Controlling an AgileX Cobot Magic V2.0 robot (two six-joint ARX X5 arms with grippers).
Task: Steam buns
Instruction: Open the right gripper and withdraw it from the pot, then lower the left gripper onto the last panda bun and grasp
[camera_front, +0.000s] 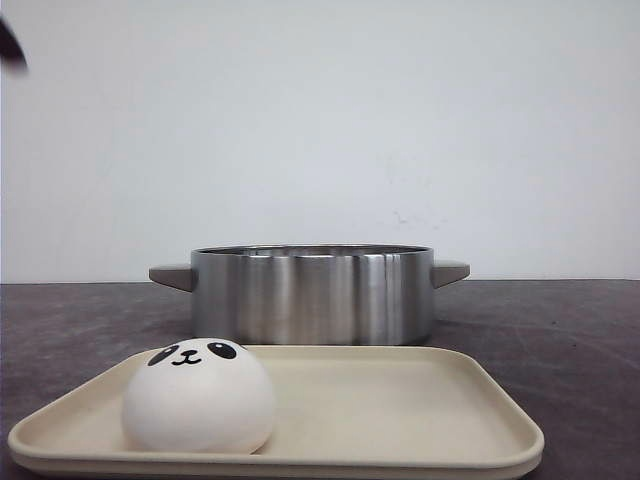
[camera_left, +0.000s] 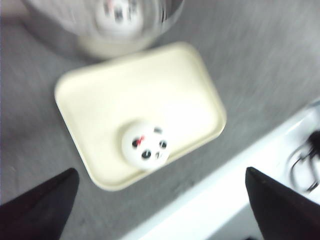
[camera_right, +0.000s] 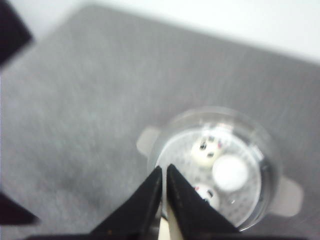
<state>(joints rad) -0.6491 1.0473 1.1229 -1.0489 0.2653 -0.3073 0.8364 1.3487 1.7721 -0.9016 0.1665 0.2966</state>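
In the pot: three buns on its perforated base
On the tray: one bun left to move
Left gripper: spread wide, empty, above the tray
Right gripper: closed, empty, over the pot

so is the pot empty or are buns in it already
Not empty. The right wrist view looks down into the pot and shows three buns on its perforated floor; one more sits on the tray.
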